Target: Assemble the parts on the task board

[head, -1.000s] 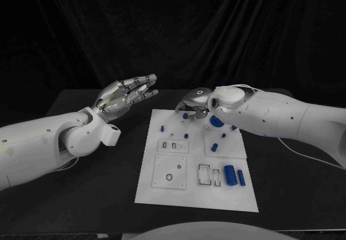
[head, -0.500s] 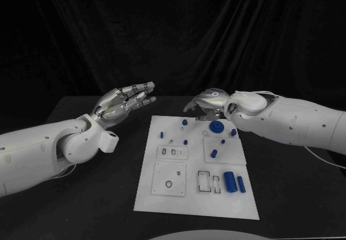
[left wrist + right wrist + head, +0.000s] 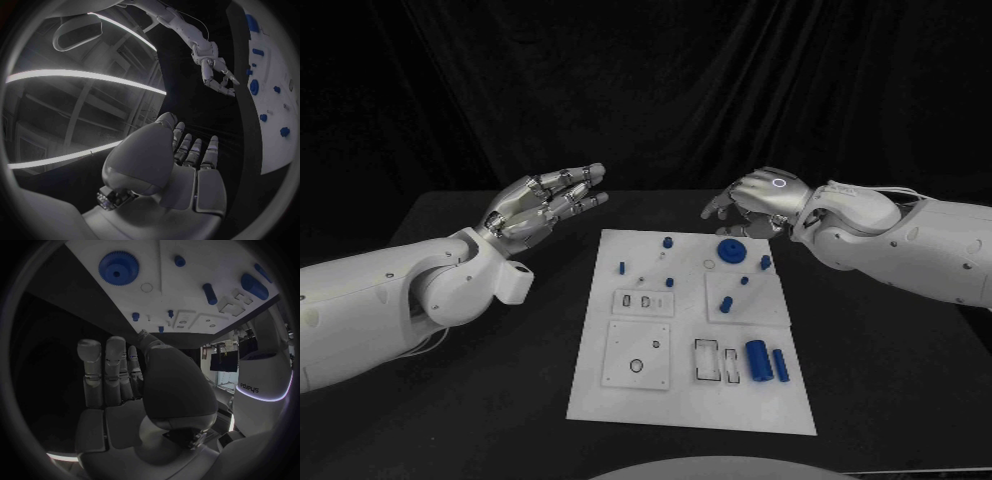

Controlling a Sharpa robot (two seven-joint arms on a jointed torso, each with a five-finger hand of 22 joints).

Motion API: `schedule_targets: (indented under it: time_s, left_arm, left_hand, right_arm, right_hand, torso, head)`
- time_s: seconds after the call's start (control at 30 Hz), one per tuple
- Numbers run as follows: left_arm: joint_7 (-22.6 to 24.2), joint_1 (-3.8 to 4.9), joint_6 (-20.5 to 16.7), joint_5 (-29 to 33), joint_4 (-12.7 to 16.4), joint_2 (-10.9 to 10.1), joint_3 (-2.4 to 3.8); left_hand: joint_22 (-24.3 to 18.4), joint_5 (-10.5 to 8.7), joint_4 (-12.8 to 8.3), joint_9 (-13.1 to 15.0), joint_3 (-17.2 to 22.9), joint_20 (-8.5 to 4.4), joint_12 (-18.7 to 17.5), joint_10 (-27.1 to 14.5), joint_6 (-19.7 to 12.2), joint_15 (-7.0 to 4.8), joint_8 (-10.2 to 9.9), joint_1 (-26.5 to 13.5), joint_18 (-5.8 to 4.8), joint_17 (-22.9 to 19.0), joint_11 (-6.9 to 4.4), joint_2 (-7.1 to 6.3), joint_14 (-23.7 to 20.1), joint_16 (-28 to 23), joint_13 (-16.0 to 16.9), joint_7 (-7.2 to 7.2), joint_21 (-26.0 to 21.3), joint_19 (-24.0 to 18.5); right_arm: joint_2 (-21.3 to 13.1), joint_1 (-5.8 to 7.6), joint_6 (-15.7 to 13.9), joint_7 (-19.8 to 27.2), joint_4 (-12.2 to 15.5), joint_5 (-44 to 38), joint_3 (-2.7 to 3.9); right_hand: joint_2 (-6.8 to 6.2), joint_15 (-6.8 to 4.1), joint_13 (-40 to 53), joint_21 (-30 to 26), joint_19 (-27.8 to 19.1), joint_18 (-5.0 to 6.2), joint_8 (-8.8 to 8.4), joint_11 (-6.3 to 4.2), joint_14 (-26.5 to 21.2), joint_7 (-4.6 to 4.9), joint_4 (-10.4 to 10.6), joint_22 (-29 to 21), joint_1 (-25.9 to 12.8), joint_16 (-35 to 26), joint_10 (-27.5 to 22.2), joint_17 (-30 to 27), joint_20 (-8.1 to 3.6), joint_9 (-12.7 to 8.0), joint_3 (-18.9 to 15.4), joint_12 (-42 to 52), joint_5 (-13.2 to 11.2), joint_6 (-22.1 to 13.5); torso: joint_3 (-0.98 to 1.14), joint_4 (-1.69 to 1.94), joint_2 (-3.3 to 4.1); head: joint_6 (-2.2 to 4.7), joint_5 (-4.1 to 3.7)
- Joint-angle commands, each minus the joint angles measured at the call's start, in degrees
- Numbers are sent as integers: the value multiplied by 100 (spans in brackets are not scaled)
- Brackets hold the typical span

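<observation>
Silver and bare, the left hand (image 3: 548, 199) is raised above the black surface (image 3: 488, 360) off the board's (image 3: 689, 400) far left corner, palm turned inward, fingers straight and a little apart, holding nothing. The right hand (image 3: 759, 203) hangs just past the board's far edge, above the surface, back of the hand up and fingers drooping loosely toward the far parts; nothing is between them (its wrist view shows the fingers side by side and free).

The white board lies in the middle of the surface. On it, near the far edge, sits a blue gear (image 3: 730, 250), with small pegs (image 3: 668, 242) scattered around it. A thick blue cylinder (image 3: 757, 360) and a thinner rod (image 3: 780, 365) lie side by side near the board's near right part, beside two rectangular cut-outs (image 3: 720, 361). Two round holes are outlined in a square plate at the near left.

The smallest pegs are too small to tell upright from lying. From the head, the right hand's fingertips are partly hidden under its own knuckles.
</observation>
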Motion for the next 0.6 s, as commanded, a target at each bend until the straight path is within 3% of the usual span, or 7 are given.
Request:
schedule_targets:
  time_s: [0.03, 0.13, 0.27, 0.47, 0.5, 0.53, 0.6]
  left_arm:
    - [34, -20, 106, 22, -8, 4, 6]
    - [23, -33, 112, 22, -17, -4, 6]
    - [7, -48, 123, 22, -36, 1, 6]
    - [-3, -60, 137, 22, -54, 14, 6]
    - [-4, -61, 140, 22, -57, 15, 6]
    - [-5, -64, 142, 22, -62, 18, 6]
    - [-3, -67, 146, 22, -68, 22, 6]
  left_hand:
    - [-5, 29, -3, -3, 46, -11, 10, -37, -24, 10, 12, 5, -112, -2, 17, -32, -25, -12, 2, 40, -18, -28]
    - [-5, 30, -5, -2, 53, -12, 7, -39, -21, 13, 12, 6, -113, 0, 16, -32, -19, -1, 1, 39, -16, -26]
    - [-5, 30, -7, -3, 63, -12, 7, -39, -25, 17, 12, 7, -113, 3, 15, -32, -12, 10, 1, 39, -17, -26]
    - [-5, 30, -7, -3, 63, -12, 7, -39, -25, 17, 12, 7, -113, 3, 15, -32, -12, 10, 1, 39, -17, -26]
    - [-5, 30, -7, -3, 63, -12, 7, -39, -25, 17, 12, 7, -113, 3, 15, -32, -12, 10, 1, 39, -17, -26]
    - [-5, 30, -7, -3, 63, -12, 7, -39, -25, 17, 12, 7, -113, 3, 15, -32, -12, 10, 1, 39, -17, -26]
    - [-5, 31, -10, -3, 76, -12, 11, -40, -26, 21, 12, 8, -114, 4, 13, -32, -8, 15, 2, 38, -18, -27]
  right_arm:
    - [-58, -59, -200, 99, 35, 213, 1]
    - [-110, -126, -130, 110, 40, 298, 1]
    - [-130, -206, -101, 129, 14, 350, 1]
    - [-137, -248, -8, 55, -2, 370, 0]
    - [-129, -252, 69, 7, -18, 372, 0]
    - [-118, -255, 146, -37, -38, 373, 0]
    - [-83, -260, 368, -160, -101, 375, 0]
  right_hand:
    - [-7, 0, -112, 151, 125, -109, -32, 1, 157, 28, 90, 158, 61, 145, 149, 229, 1, -22, 1, -164, -41, 96]
    - [-43, -7, -239, 540, 388, -192, -69, 3, 462, 80, 209, 526, 60, 551, 274, 837, -4, -71, -46, -386, -138, 144]
    - [-51, -7, -279, 620, 439, -208, -87, 6, 514, 94, 248, 611, 68, 624, 306, 949, -6, -92, -74, -467, -207, 159]
    - [-50, -12, -299, 635, 448, -210, -100, 8, 525, 97, 248, 634, 107, 647, 313, 991, -9, -106, -79, -512, -238, 160]
    - [-54, -22, -318, 663, 464, -214, -114, 13, 559, 76, 245, 664, 134, 712, 288, 1093, -15, -117, -81, -559, -216, 151]
    - [-53, -19, -364, 809, 555, -242, -143, 26, 706, 65, 231, 794, 196, 992, 239, 1480, -24, -140, -69, -667, -6, 138]
    - [-56, -17, -430, 941, 623, -262, -153, 58, 781, 132, 188, 923, 307, 1193, 176, 1741, -22, -163, -32, -826, 280, 182]
  torso:
    - [-1, 5, 2]
    - [-3, -5, -2]
    - [4, -15, -14]
    - [13, -36, -28]
    - [14, -38, -30]
    - [11, -32, -28]
    - [10, -28, -26]
  head:
    - [-16, -3]
    - [-7, -6]
    - [-34, -24]
    - [-28, 21]
    - [-37, 24]
    - [-68, 19]
    - [-61, -2]
